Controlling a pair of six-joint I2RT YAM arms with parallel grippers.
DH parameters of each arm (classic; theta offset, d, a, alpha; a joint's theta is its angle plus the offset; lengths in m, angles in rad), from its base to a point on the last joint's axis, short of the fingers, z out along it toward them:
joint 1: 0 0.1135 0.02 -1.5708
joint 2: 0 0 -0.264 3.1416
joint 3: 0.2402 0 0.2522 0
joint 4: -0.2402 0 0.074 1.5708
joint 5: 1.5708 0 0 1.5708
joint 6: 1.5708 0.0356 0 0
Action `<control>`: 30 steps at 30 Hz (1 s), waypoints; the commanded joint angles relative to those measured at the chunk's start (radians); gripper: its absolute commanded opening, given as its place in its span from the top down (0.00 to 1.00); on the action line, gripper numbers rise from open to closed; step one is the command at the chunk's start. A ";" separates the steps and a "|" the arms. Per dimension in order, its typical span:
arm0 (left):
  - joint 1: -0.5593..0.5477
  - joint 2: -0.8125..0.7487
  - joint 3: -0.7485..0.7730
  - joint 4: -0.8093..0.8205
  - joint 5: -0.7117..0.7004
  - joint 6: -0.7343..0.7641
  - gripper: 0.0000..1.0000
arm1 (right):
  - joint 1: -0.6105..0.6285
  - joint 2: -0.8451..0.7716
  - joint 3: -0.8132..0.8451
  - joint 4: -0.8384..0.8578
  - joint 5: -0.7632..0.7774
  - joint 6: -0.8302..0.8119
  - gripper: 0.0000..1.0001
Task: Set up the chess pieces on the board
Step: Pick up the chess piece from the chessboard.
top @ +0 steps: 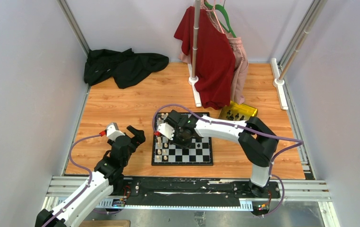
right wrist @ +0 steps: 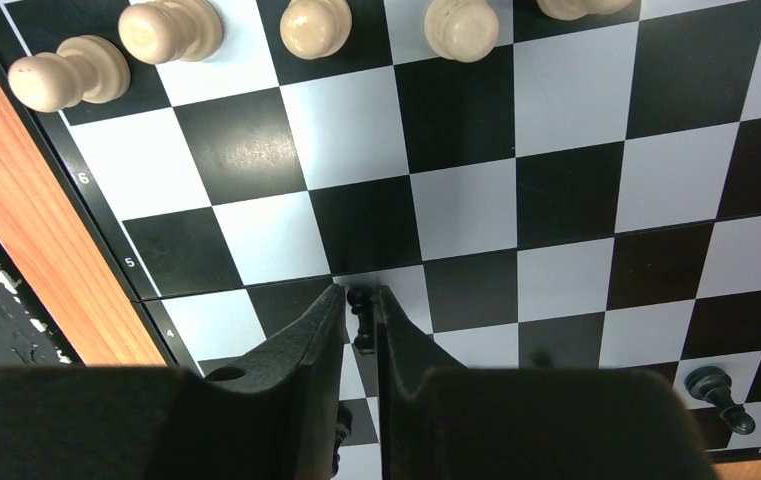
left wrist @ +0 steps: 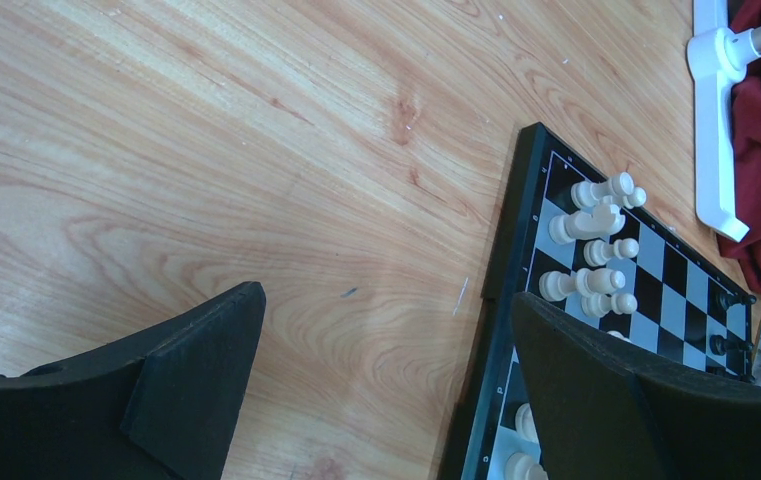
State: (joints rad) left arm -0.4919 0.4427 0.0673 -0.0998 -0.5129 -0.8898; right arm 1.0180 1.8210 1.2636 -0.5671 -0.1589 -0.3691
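Note:
The board (top: 193, 154) lies on the wooden floor between the arms. Cream-white chess pieces (top: 162, 142) stand along its left side. My right gripper (top: 178, 138) hangs over the board; in the right wrist view its fingers (right wrist: 359, 292) are pinched on a small black chess piece (right wrist: 361, 312) above the squares. Cream pieces (right wrist: 171, 30) line the top of that view and another black piece (right wrist: 716, 385) stands at the lower right. My left gripper (top: 133, 137) is wide open over bare wood (left wrist: 386, 295), just left of the board's edge (left wrist: 516, 230), holding nothing.
A yellow-gold tray (top: 238, 111) with dark pieces sits behind the board's right corner. A clothes rack with its white foot (top: 196, 92) and a red garment (top: 213, 56) stands behind. Black cloth (top: 121, 66) lies at the back left. A black rail (top: 182, 187) runs along the near edge.

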 commanded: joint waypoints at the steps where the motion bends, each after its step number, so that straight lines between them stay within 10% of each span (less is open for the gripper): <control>1: 0.007 0.002 0.000 0.024 -0.015 0.005 0.00 | -0.017 0.015 -0.019 0.006 -0.028 -0.009 0.80; 30: 0.007 0.001 0.003 0.018 -0.017 0.003 0.00 | -0.027 -0.016 -0.049 0.031 -0.008 0.026 1.00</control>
State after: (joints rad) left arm -0.4919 0.4431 0.0673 -0.1001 -0.5137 -0.8898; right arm 1.0035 1.8221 1.2514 -0.5373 -0.1829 -0.3595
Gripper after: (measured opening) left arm 0.997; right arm 0.118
